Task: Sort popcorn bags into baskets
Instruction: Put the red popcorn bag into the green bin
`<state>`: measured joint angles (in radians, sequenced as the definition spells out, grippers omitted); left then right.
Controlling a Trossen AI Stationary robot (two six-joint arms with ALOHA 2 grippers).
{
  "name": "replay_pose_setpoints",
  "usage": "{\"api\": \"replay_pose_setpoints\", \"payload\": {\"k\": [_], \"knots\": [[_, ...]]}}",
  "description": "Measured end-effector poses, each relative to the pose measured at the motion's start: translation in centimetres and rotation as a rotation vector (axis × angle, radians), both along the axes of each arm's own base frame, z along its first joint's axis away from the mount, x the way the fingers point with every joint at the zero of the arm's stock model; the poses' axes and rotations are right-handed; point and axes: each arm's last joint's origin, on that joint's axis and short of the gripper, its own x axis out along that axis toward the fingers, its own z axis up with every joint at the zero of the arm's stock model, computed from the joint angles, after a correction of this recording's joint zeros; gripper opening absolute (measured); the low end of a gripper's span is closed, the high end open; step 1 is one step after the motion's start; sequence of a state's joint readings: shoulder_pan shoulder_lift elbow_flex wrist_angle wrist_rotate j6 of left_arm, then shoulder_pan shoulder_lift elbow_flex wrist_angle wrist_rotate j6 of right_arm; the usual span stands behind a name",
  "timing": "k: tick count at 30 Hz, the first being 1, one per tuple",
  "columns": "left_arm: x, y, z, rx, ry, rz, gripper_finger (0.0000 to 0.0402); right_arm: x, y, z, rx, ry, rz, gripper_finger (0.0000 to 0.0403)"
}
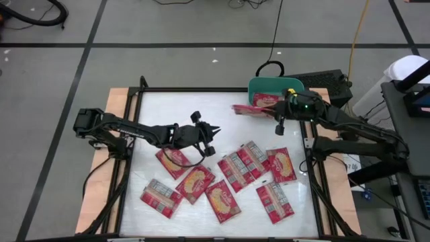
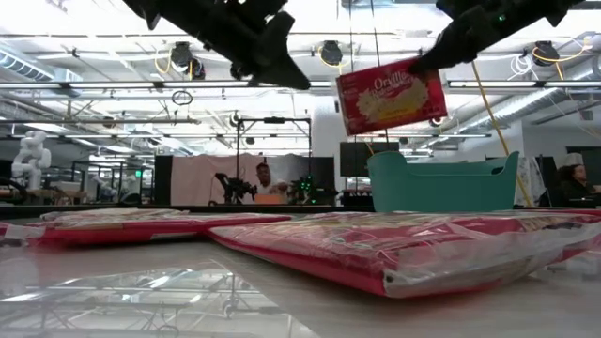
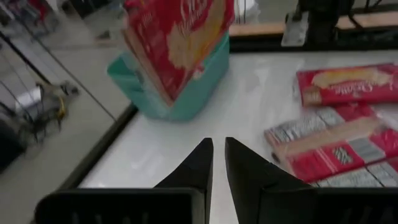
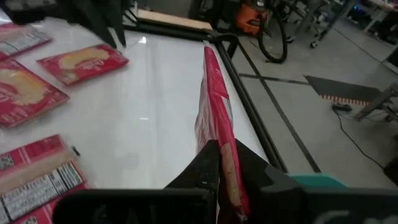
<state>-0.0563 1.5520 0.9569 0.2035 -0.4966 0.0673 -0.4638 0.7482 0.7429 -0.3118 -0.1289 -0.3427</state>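
My right gripper (image 2: 434, 58) is shut on one red popcorn bag (image 2: 390, 94), held in the air just left of the teal basket (image 1: 269, 85) at the table's far right. Several more popcorn bags (image 1: 223, 200) lie flat across the near half of the table. My left gripper (image 1: 209, 140) hovers over the table's middle. Its fingers (image 3: 202, 163) are slightly open with nothing between them, and they point toward the basket (image 3: 186, 93). My right gripper pinches the bag's top edge near one corner (image 2: 424, 66) between its two fingers; in the wrist view the bag stands edge-on between them (image 4: 225, 163). The fingers come from the table's right, slanting slightly down. The bag hangs tilted, clear of the table.
A black frame (image 1: 201, 89) runs round the white table top. A dark box (image 1: 326, 84) stands behind the basket at the far right. People sit in the room beyond the table (image 2: 268, 178). Bare table top lies between my left gripper and the far rail (image 1: 181, 107).
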Motion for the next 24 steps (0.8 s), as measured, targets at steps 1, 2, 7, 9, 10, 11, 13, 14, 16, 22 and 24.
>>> {"api": "replay_pose_setpoints", "payload": {"k": [1,2,7,9,10,11,13,14,16,22,24], "knots": [[0.1,0.1,0.2,0.012,-0.011,-0.002,0.0047,-0.2,-0.1,-0.2,0.002,0.002,-0.006,0.0011],[0.1,0.3,0.3,0.021,-0.023,0.003,0.0047,-0.3,-0.1,-0.5,0.005,0.005,-0.013,0.0011],[0.3,2.0,1.0,-0.018,-0.127,0.065,0.0047,-1.2,-0.1,-1.2,0.001,0.025,-0.033,0.0011],[0.4,2.7,1.3,-0.030,-0.155,0.038,0.0047,-1.7,0.0,-1.1,-0.018,0.009,-0.041,0.0011],[0.5,3.0,1.5,-0.025,-0.166,0.017,0.0047,-1.9,0.0,-1.0,-0.030,-0.002,-0.046,0.0011],[0.6,3.2,1.9,-0.022,-0.174,-0.001,0.0047,-2.1,-0.1,-0.8,-0.042,-0.013,-0.052,0.0011],[1.0,3.7,3.0,-0.005,-0.197,-0.040,0.0047,-2.4,-0.1,-0.4,-0.063,-0.048,-0.064,0.0011],[1.2,3.9,3.7,0.007,-0.210,-0.060,0.0049,-2.4,-0.2,-0.2,-0.075,-0.066,-0.071,0.0011],[1.8,4.4,4.9,0.035,-0.230,-0.095,0.0063,-2.5,-0.3,0.1,-0.096,-0.093,-0.080,0.0011],[4.2,7.0,6.8,0.102,-0.242,-0.063,0.0170,-2.6,-0.4,0.0,-0.105,-0.070,-0.081,0.0011],[5.2,8.2,6.7,0.110,-0.209,-0.057,0.0209,-2.6,-0.3,-0.2,-0.107,-0.073,-0.077,0.0011]]}}
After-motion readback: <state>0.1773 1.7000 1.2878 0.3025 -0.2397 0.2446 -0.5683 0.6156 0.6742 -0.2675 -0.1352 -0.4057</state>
